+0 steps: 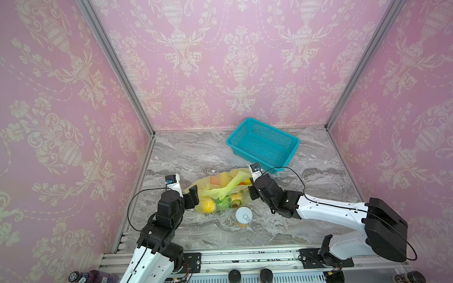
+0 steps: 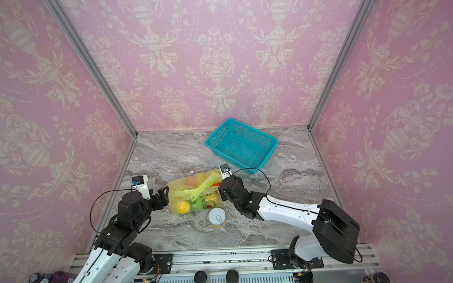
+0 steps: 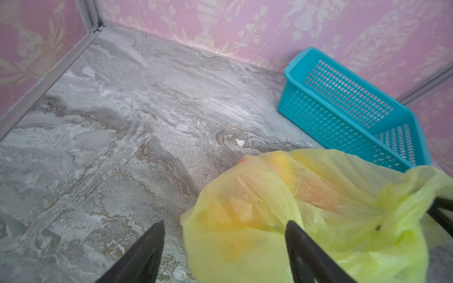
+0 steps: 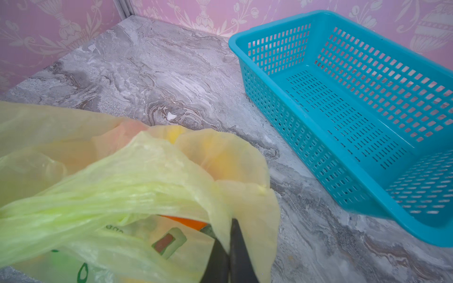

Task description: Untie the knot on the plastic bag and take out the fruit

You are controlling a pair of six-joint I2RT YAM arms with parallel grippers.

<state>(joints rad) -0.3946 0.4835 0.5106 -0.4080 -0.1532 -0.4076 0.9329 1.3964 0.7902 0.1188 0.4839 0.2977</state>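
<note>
As the plastic bag (image 1: 241, 196) covers it, fruit (image 1: 208, 206) blurs.

A robot test booth, lab-style.
3 flat panels of pink damask wallpaper (image 1: 238, 56) sit in bare aluminium frame posts (image 1: 115, 63) around a grey marble-print tabletop (image 1: 194, 153); 2 white-and-black robot arms (image 1: 147, 268) are mounted on a slotted aluminium rail (image 1: 250, 255) along its front.

Your desk (image 1: 194, 153) is grey and marbled, and three things lie on it. The bag (image 1: 222, 191) sits near the front middle, with the can (image 1: 244, 217) upright just beside it on the near side. The basket (image 1: 242, 132) stands toward the back right, set askew and apart from both.
</note>
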